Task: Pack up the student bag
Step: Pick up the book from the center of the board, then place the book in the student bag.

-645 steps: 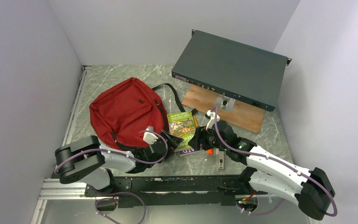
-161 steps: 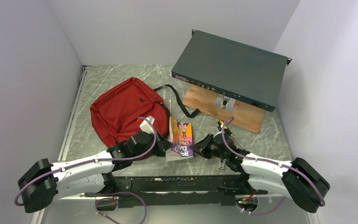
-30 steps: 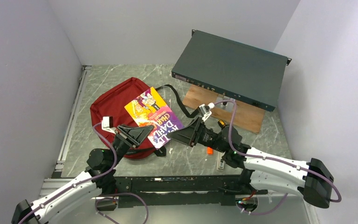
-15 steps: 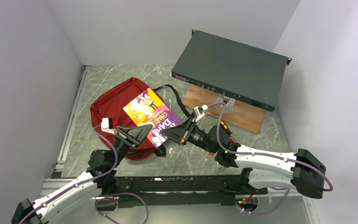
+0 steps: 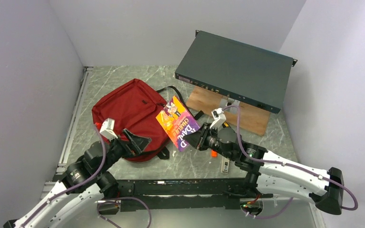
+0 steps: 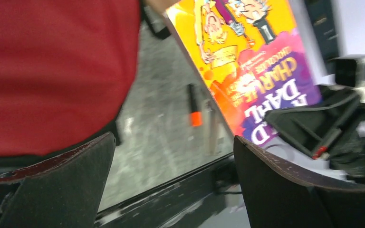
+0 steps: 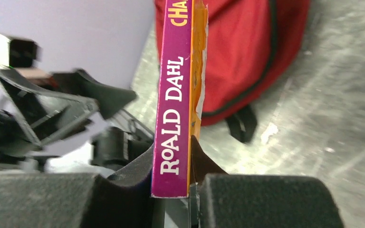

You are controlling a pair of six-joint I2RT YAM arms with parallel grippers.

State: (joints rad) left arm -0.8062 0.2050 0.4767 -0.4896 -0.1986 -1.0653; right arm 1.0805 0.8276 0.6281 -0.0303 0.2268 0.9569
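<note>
The student bag [image 5: 128, 114] is a dark red backpack lying flat at the left centre, with a black strap [image 5: 173, 90] trailing behind it. To its right my right gripper [image 5: 193, 138] is shut on the lower end of a Roald Dahl paperback [image 5: 177, 122], held tilted in the air. In the right wrist view its purple spine [image 7: 173, 95] sits pinched in the right gripper [image 7: 173, 166], with the bag [image 7: 247, 52] beyond. My left gripper [image 5: 138, 141] is open at the bag's near edge. In the left wrist view nothing lies in the left gripper [image 6: 171, 185], and the book [image 6: 252, 71] and bag [image 6: 52, 71] lie ahead.
A flat dark teal metal box [image 5: 235, 69] rests tilted on a wooden board [image 5: 247, 118] at the back right. An orange-tipped pen [image 5: 214, 153] and a small grey stick [image 5: 225, 166] lie on the marble table near the right arm. A metal rail [image 5: 180, 184] runs along the near edge.
The left gripper has opened, let go of the book and pulled back. The right gripper has shut on the book and carried it right, to the bag's right edge.
</note>
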